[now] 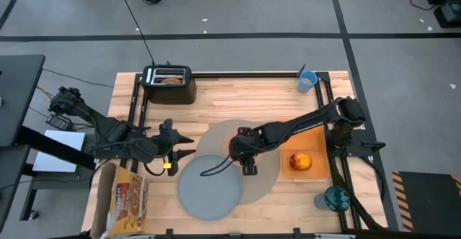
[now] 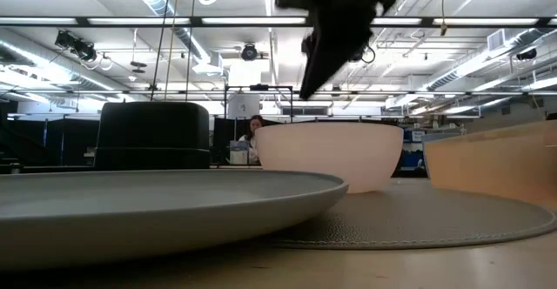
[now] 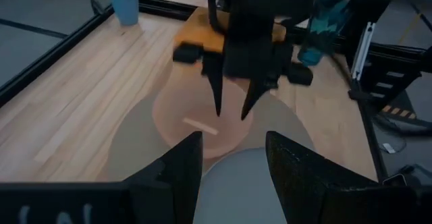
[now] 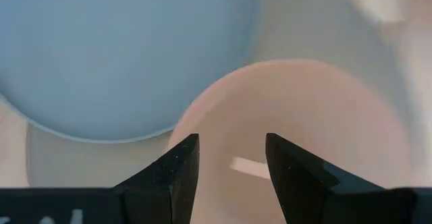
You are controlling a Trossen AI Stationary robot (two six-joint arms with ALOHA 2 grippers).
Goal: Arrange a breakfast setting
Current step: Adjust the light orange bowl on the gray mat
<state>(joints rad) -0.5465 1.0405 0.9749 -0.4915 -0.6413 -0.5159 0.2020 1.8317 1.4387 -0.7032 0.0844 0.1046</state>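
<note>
hand [image 3: 231,110] of right arm, fingers parted, empty above smooth round pink bowl [image 3: 196,116]

Wood table [image 1: 216,102], placemat [image 1: 266,181], toaster [image 1: 170,82], prob. cereal box [image 1: 128,199]

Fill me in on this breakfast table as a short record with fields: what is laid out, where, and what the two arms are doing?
placemat: round, tan, mid-table
plate: grey, overlapping the placemat's near-left edge
bowl: pink, on the placemat beside the plate
right gripper: open, empty, poised directly above the bowl
left gripper: open, empty, left of the placemat
apple: on an orange tray, right side
cup: light blue, far right corner
cereal box: standing upright, near left corner
toaster: black, far edge
</note>
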